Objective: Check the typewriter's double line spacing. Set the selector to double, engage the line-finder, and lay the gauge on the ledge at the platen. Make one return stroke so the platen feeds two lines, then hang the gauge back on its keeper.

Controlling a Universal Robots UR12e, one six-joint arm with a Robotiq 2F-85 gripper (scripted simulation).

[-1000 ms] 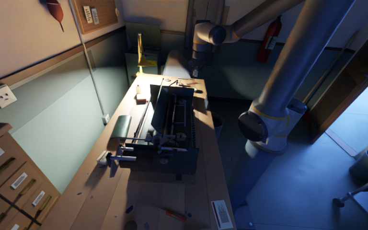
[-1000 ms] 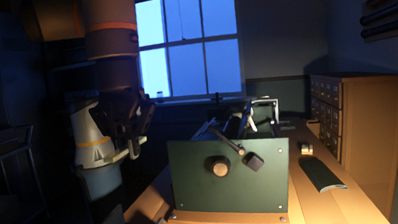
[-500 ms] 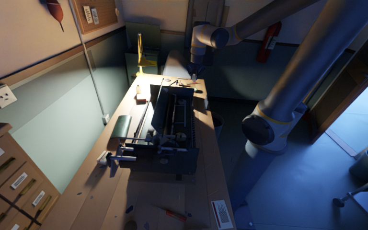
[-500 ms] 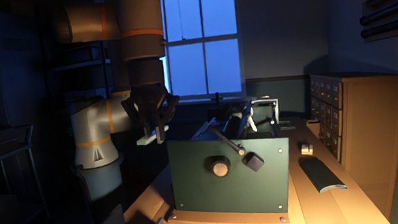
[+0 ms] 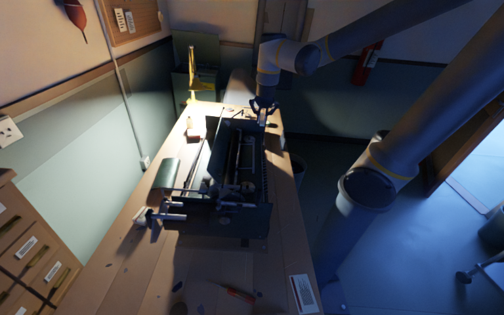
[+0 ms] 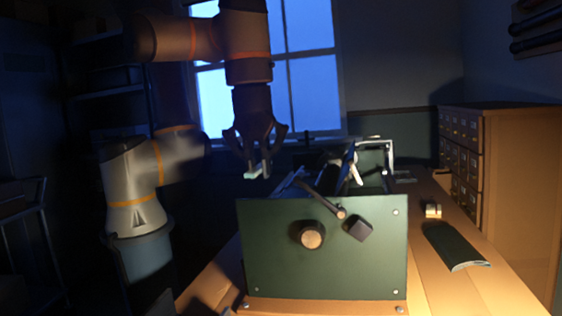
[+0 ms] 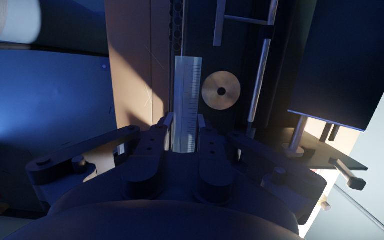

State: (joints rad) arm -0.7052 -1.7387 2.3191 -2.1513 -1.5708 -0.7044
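The dark green typewriter (image 5: 226, 178) sits in the middle of the wooden bench, its carriage and platen (image 5: 238, 156) running lengthwise. My gripper (image 5: 263, 115) hangs just above the machine's far end, and its fingers are closed on the pale graduated gauge (image 7: 187, 102), which sticks out beyond the fingertips. From the wrist camera the gauge lies over the typewriter's dark top next to a brass disc (image 7: 221, 90). On the green end plate facing the second side camera are a round knob (image 6: 310, 235), a black block (image 6: 359, 228) and a slanting lever (image 6: 321, 197). The return lever (image 5: 167, 215) juts out at the near end.
The bench's right edge (image 5: 293, 193) drops to the floor, with a bin (image 5: 297, 167) beside it. A desk lamp (image 5: 193, 74) stands at the far end, and a curved green cover (image 5: 166, 172) lies left of the typewriter. A red-handled tool (image 5: 239, 295) and a card (image 5: 304, 293) lie near me.
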